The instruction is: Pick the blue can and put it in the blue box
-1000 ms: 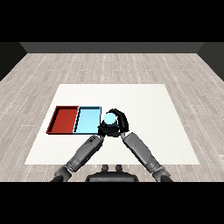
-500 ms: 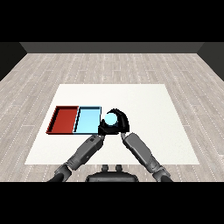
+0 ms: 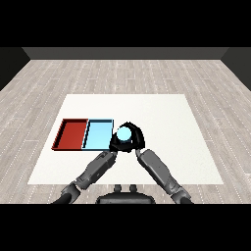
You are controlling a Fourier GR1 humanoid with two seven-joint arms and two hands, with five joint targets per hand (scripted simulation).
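Near the table's middle, just right of the trays:

Right hand [image 3: 136, 139] — black, at the end of a grey forearm entering from the lower right; fingers and thumb curled round the blue can, enclosing it from the right and behind.

Blue can [image 3: 124, 133] — light blue, seen from above with its round top showing; held in the right hand, just beside the right edge of the light blue tray and not inside it. Whether its base touches the table cannot be told.

Left hand [image 3: 114, 143] — black, at the end of a grey forearm entering from the lower left; lies close against the can's left side, by the near right corner of the light blue tray. Its fingers blend with the right hand's, and their state cannot be told.

Light blue tray [image 3: 98, 136] — shallow, rectangular, lying flat on the table, touching the red tray along its left side.

Red tray [image 3: 72, 134] — same shape, leftmost of the pair, well apart from both hands.

White table [image 3: 171, 122] — square top bearing both trays.

Floor [image 3: 44, 78] — grey wood-look planks around the table.
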